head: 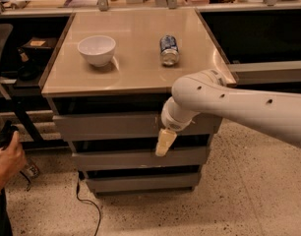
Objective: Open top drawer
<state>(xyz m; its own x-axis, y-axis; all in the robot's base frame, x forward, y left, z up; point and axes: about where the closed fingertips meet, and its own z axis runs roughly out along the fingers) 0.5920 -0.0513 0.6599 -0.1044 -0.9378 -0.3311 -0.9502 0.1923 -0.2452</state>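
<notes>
The top drawer (106, 126) is the grey handleless front just under the tan tabletop (135, 68); it looks pushed in, level with the cabinet. Two narrower grey drawers sit below it (116, 159) (140, 182). My gripper (163, 142) hangs from the white arm (229, 102) in front of the cabinet, right of centre. Its cream fingers (163, 144) point down over the lower edge of the top drawer and the gap above the middle drawer.
A white bowl (96, 49) and a blue can lying on its side (168, 49) are on the tabletop. A person's hand (7, 162) holding a dark object is at the left edge. A black cable (86, 205) trails on the speckled floor.
</notes>
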